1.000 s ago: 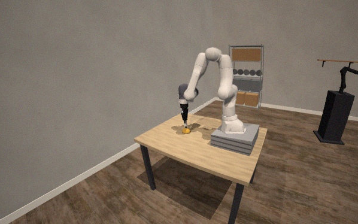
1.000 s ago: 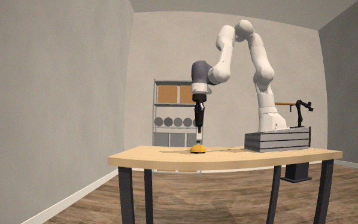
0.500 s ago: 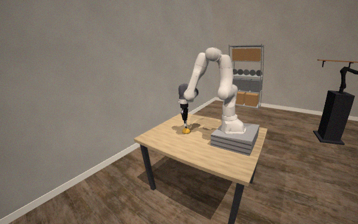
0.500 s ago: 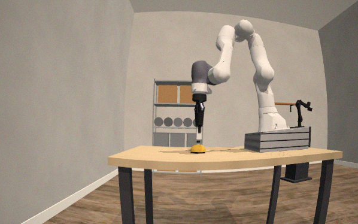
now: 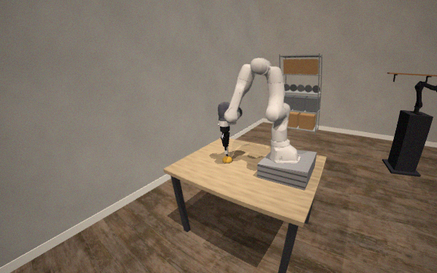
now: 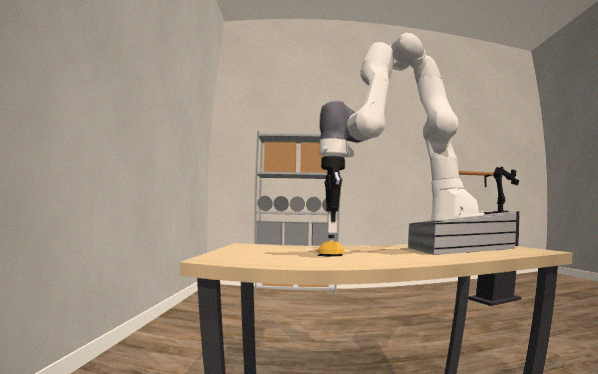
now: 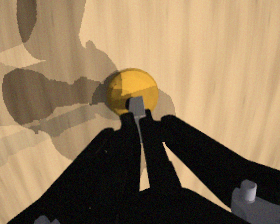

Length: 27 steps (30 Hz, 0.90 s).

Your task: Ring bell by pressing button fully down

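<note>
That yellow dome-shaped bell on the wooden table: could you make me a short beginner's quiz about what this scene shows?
1. True or false: the black gripper has its fingers spread wide around the yellow dome-shaped bell.
2. Where does the bell stand? A) on the metal shelf rack B) on the light wooden table C) on the grey stepped base
3. Fill in: the gripper points straight ____ at the bell.

Key:
1. False; the fingers are shut together and hold nothing.
2. B
3. down
</note>
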Each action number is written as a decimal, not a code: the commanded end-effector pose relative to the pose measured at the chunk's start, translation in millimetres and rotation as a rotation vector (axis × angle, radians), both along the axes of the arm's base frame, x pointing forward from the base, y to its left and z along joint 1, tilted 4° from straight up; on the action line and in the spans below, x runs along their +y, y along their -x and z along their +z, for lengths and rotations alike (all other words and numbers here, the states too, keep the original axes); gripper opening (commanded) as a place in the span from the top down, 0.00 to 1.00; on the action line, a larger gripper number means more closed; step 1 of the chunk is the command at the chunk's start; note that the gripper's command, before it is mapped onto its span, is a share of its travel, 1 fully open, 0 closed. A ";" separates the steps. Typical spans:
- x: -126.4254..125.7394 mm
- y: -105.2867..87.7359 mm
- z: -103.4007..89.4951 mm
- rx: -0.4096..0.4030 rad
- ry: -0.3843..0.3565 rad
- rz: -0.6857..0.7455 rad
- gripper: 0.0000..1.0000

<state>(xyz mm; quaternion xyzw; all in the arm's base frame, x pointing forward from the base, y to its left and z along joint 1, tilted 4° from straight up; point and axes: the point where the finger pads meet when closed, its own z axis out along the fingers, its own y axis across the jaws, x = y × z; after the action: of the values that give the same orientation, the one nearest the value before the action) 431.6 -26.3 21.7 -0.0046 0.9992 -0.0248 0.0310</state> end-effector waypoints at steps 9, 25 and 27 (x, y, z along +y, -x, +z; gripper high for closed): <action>-1.9 0.5 -7.6 0.001 0.000 -0.003 1.00; -2.0 0.3 -10.7 0.001 0.000 -0.003 1.00; -2.0 0.3 -10.7 0.001 0.000 -0.003 1.00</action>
<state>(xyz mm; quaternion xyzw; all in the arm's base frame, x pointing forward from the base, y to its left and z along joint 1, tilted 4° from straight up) 429.6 -27.4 11.0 -0.0061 0.9993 -0.0249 0.0283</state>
